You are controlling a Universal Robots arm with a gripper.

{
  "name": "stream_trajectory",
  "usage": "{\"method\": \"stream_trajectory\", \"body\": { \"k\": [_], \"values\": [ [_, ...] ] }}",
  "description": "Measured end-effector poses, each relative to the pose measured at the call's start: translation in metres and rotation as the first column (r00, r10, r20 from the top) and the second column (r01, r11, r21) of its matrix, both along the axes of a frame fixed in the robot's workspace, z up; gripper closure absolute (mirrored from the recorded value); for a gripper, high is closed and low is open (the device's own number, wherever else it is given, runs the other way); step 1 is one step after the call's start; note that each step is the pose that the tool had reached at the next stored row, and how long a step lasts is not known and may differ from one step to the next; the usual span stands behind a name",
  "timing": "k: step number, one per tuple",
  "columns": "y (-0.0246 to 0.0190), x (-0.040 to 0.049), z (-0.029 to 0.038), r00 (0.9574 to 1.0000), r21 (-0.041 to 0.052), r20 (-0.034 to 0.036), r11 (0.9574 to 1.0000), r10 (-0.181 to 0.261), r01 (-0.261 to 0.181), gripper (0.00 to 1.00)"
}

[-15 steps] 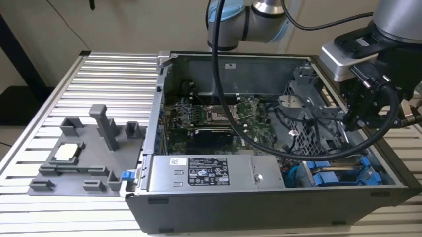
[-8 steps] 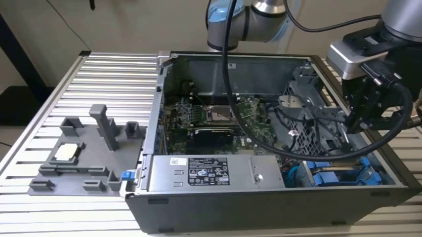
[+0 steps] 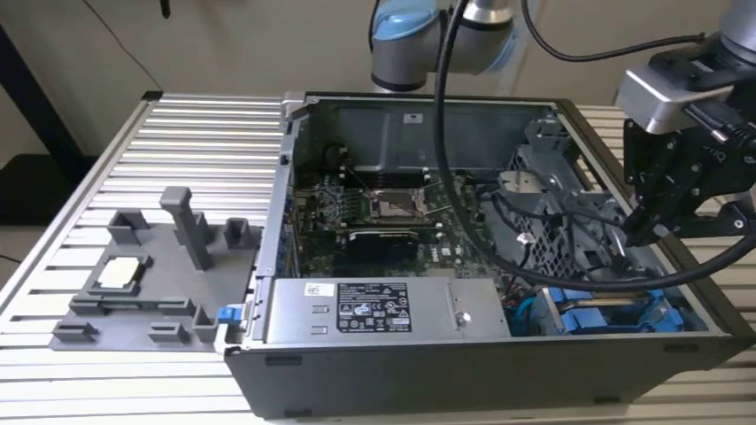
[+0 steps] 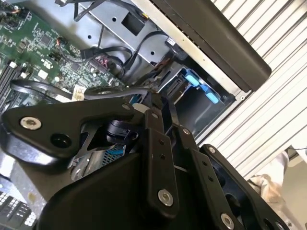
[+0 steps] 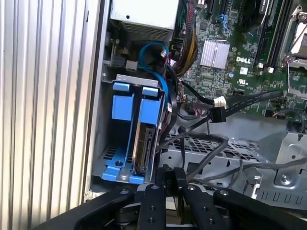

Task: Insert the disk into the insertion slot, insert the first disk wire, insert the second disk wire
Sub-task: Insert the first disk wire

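Fingers (image 5: 169, 176) pinched nearly together, a black cable between them, and I'm hovering just over the grey metal drive cage (image 5: 201, 146). My silver-grey disk in its bright blue caddy (image 5: 144, 143) stands in the blue-railed insertion slot (image 5: 136, 78), seated, I reckon. Loose black cable with a pale plug (image 5: 218, 106) lies nearby. Wiring wants a square, straight, gentle push.

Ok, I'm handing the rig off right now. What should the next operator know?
Pincer: poised over the drive-cage corner of the open computer case; nearly shut.
Disk: the flat silver-grey hard drive in its blue plastic caddy sits in the blue-railed slot of the grey metal cage.
Done: disk insertion, apparently.
Left: both wires, it seems; a black cable with a pale connector lies loose beside the cage.
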State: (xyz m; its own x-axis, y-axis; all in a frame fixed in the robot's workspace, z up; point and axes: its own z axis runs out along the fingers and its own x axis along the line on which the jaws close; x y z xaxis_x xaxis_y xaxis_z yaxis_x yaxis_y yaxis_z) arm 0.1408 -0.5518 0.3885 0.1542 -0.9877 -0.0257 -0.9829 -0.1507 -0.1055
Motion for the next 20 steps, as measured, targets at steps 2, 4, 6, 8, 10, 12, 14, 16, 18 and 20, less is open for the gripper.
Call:
{"method": "stream_trajectory", "body": {
  "k": [2, 4, 6, 8, 10, 12, 14, 16, 18, 20],
  "values": [
    [0.0000, 0.0047, 0.0000, 0.9997, -0.0083, -0.0234, 1.0000, 0.000, 0.000, 0.81],
    [0.0000, 0.0083, -0.0003, 0.9990, -0.0153, -0.0443, 0.9999, 0.000, 0.000, 0.81],
    [0.0000, 0.0089, -0.0007, 0.9987, -0.0184, -0.0510, 0.9998, -0.003, 0.003, 0.81],
    [0.0000, 0.0089, -0.0016, 0.9982, -0.0183, -0.0512, 0.9994, -0.030, 0.029, 0.81],
    [0.0000, 0.0090, -0.0025, 0.9969, -0.0180, -0.0512, 0.9981, -0.060, 0.059, 0.81],
    [0.0000, 0.0090, -0.0035, 0.9947, -0.0171, -0.0513, 0.9960, -0.089, 0.088, 0.81],
    [-0.0002, 0.0090, -0.0045, 0.9927, -0.0149, -0.0515, 0.9940, -0.109, 0.109, 0.81],
    [-0.0007, 0.0090, -0.0053, 0.9917, -0.0089, -0.0522, 0.9931, -0.117, 0.117, 0.81],
    [-0.0014, 0.0090, -0.0060, 0.9912, 0.0058, -0.0539, 0.9925, -0.121, 0.122, 0.81],
    [-0.0026, 0.0090, -0.0064, 0.9907, 0.0186, -0.0556, 0.9920, -0.124, 0.125, 0.81]
  ]
}}
